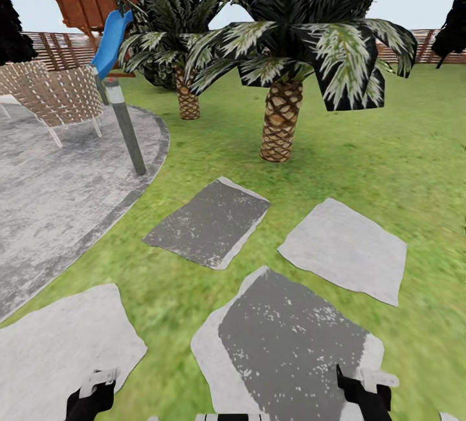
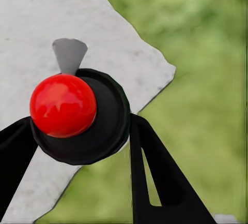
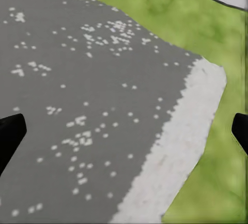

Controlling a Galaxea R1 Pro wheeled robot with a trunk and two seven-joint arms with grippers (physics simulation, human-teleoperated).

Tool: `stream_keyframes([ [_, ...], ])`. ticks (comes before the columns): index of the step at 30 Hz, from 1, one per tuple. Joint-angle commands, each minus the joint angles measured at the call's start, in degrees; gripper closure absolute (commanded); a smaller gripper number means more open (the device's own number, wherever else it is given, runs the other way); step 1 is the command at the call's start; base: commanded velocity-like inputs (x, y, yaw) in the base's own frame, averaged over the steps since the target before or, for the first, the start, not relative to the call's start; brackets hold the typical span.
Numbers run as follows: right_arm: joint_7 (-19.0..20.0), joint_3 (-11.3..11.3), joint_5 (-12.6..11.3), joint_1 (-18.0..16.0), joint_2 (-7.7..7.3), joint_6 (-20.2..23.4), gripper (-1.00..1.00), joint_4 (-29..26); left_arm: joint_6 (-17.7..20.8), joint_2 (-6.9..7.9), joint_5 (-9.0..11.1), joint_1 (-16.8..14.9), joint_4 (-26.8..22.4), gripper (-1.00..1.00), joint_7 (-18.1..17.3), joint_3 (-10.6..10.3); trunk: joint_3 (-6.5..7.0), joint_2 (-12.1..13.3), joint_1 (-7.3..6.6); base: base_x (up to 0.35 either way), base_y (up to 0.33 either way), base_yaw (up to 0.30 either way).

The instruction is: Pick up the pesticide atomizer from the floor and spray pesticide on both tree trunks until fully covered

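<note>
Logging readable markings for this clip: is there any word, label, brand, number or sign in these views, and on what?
None: no readable text in any view.
The pesticide atomizer between the left gripper's jaws shows a plain red ball, no label.
The stepping stones bear pale specks, not writing.

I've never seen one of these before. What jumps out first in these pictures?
Two scaly-trunked palms stand on the green grass lawn, ahead of flat grey stepping stones. Far left, a wooden play tower with a blue slide rises. The left tool grips a dark bottle with a glossy red ball top.
</note>
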Motion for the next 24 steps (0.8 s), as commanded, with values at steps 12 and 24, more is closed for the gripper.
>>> stream_keyframes([
  [12,0.1,-1.3,0.3,0.0,0.42,-0.1,-1.00,0.2,-0.1,-0.17,0.2,0.0,0.7,1.00,-0.4,0.3,3.19,4.8,-2.65,0.000,0.000,-0.091],
  [24,0.2,-1.3,0.3,0.0,0.51,-0.1,-1.00,0.1,-0.1,-0.23,0.2,0.0,0.7,1.00,-0.4,0.3,6.19,9.6,-5.29,0.000,0.000,-0.170],
])
